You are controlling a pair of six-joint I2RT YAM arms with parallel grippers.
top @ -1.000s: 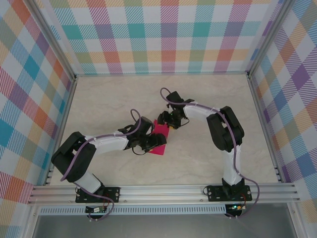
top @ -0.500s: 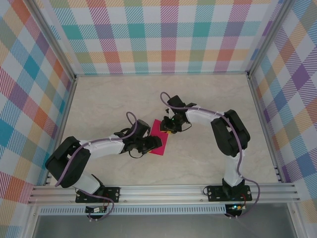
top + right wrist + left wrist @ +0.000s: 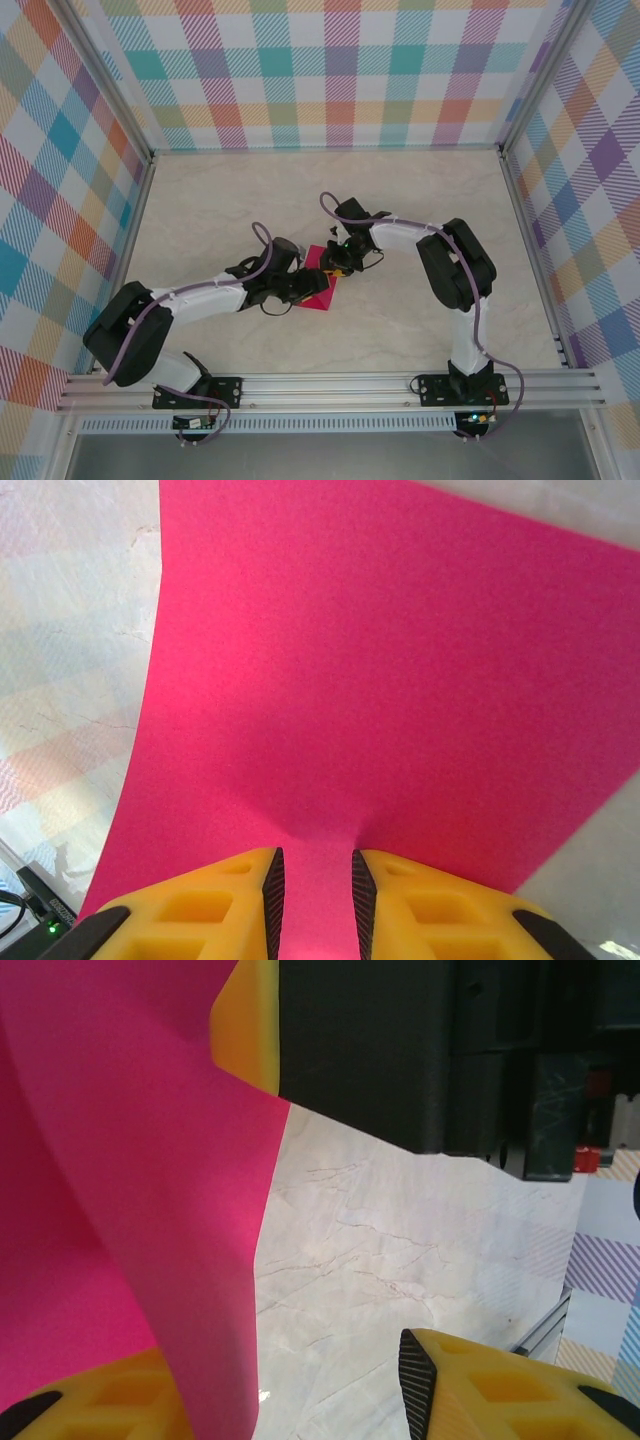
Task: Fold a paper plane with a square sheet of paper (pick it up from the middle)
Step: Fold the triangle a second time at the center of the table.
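No grip set yet: right gripper (image 3: 312,865) nearly closed over the square sheet of paper (image 3: 380,660), left gripper (image 3: 305,1395) half open, empty. Pick-up step — next, left opening at the raised edge.

At centre, left gripper (image 3: 228,1392) with jaws apart; facing it, right gripper (image 3: 312,885) with jaws pinched nearly together.

The square sheet of paper (image 3: 321,298) is located near the middle of the table (image 3: 230,210). The left gripper (image 3: 304,285) is positioned at the sheet's left side. The right gripper (image 3: 336,267) is set at its far right edge, with the fingers (image 3: 235,900) still apart over the sheet.
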